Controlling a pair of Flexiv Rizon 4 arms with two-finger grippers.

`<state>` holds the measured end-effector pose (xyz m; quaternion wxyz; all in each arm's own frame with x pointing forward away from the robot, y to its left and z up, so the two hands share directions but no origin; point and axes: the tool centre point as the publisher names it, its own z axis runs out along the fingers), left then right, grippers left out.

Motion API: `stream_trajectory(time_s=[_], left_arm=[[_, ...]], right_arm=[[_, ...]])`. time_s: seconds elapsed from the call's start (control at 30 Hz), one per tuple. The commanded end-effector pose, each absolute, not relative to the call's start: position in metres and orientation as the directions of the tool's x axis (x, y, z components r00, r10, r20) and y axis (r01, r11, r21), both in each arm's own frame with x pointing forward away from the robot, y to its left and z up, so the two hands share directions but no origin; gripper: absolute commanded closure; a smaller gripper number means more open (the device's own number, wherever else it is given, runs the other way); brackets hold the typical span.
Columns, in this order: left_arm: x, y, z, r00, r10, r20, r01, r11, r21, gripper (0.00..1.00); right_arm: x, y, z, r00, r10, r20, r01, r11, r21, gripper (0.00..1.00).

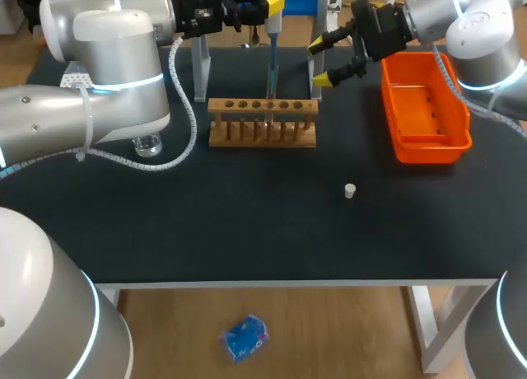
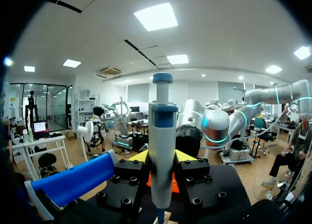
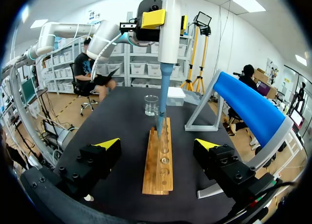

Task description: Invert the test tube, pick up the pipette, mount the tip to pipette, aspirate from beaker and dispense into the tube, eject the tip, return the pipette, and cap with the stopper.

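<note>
Left tool (image 2: pixel 161 157) clamps pipette (image 1: pixel 272 53) upright, tip down at rack (image 1: pixel 262 123), likely dispensing. Right tool (image 1: pixel 319 62) open, empty, beside rack. Stopper (image 1: pixel 350 190) lies on bench (image 1: pixel 247 231), capping not yet done.

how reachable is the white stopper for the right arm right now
Probably yes: the right gripper is open and empty, and the stopper lies alone on the table with nothing in between.

No readable text, no labels, no numbers
</note>
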<state>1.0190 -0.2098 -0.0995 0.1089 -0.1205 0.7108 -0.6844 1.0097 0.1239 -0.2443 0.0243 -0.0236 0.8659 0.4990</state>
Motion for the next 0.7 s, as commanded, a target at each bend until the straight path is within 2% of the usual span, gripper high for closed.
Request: stream_trajectory(time_s=[0.03, 0.7], left_arm=[[1.0185, -0.2101, -0.0992, -0.946, -0.323, 0.01, -0.023, 0.034, -0.999, 1.0], [1.0223, -0.2134, -0.0914, -0.949, -0.314, -0.006, -0.004, 0.031, -1.0, 1.0]], right_arm=[[1.0099, 0.1233, -0.2443, -0.998, -0.018, -0.066, -0.066, 0.501, 0.863, 0.0], [1.0099, 0.1233, -0.2443, -0.998, -0.018, -0.066, -0.066, 0.501, 0.863, 0.0]])
